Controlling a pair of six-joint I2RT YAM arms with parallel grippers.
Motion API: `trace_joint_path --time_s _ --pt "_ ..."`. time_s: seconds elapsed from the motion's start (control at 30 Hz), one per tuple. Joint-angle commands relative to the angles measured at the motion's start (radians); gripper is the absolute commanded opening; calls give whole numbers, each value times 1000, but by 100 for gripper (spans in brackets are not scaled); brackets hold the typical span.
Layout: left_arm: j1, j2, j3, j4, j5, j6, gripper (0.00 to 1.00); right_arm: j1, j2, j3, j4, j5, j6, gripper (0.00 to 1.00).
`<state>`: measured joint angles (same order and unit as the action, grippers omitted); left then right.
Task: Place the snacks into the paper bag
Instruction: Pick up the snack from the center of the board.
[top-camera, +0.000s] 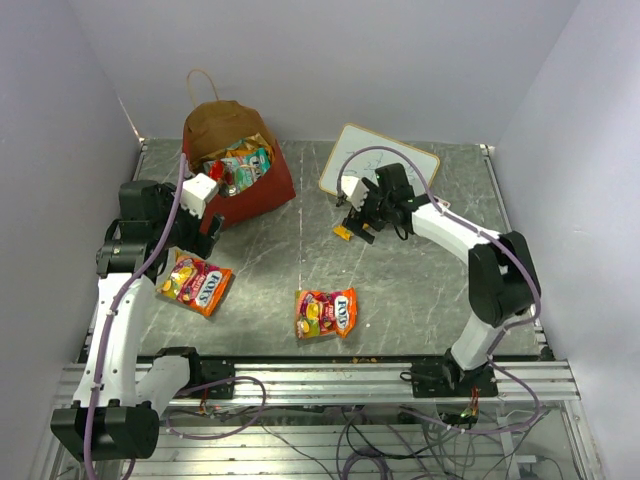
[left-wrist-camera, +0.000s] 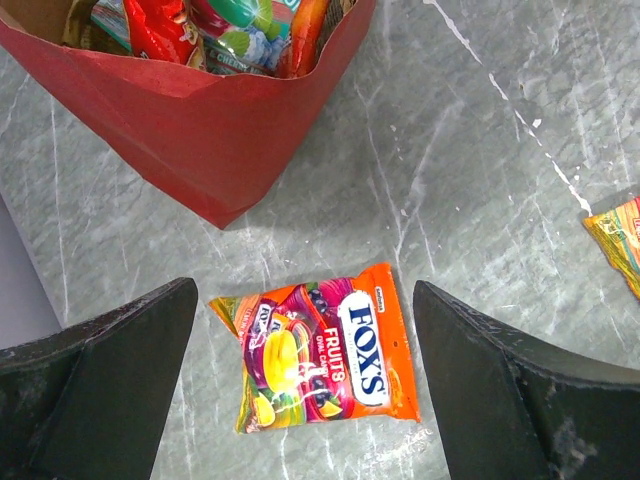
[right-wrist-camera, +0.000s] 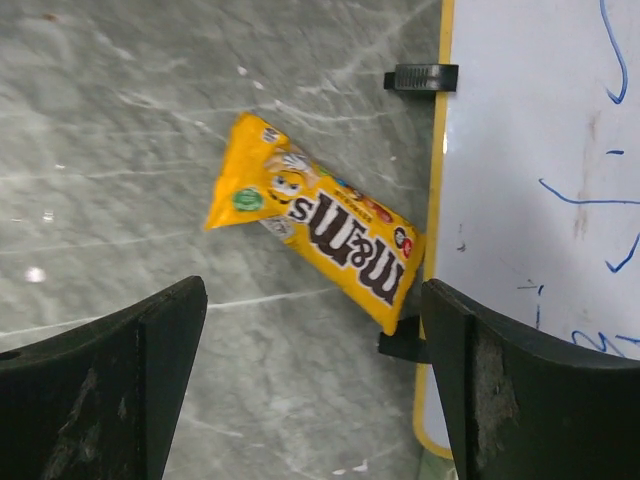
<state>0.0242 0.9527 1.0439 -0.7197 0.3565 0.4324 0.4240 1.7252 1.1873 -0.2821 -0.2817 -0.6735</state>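
The red paper bag (top-camera: 250, 190) stands at the back left, with several snack packets inside; it also shows in the left wrist view (left-wrist-camera: 200, 140). An orange Fox's candy packet (top-camera: 195, 283) lies flat on the table; in the left wrist view it (left-wrist-camera: 315, 360) lies between my open fingers. My left gripper (top-camera: 195, 215) is open and empty above it. A second Fox's packet (top-camera: 325, 312) lies at front centre. A yellow M&M's pack (right-wrist-camera: 325, 228) lies beside the whiteboard's edge. My right gripper (top-camera: 365, 222) is open and empty just above it.
A whiteboard with blue writing (top-camera: 378, 165) lies at the back right, its yellow rim and black clips (right-wrist-camera: 420, 77) touching the M&M's pack. The walls close in on three sides. A metal rail (top-camera: 320, 375) runs along the table's front edge.
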Motion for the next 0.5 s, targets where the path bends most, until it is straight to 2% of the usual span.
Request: trace_joint_path --time_s 0.0,0.47 --pt "12 -12 -6 48 44 -10 100 -11 71 78 -34 53 -105 87" --pt "25 -14 -5 45 69 -15 100 -12 252 213 -188 -5 -171 78"
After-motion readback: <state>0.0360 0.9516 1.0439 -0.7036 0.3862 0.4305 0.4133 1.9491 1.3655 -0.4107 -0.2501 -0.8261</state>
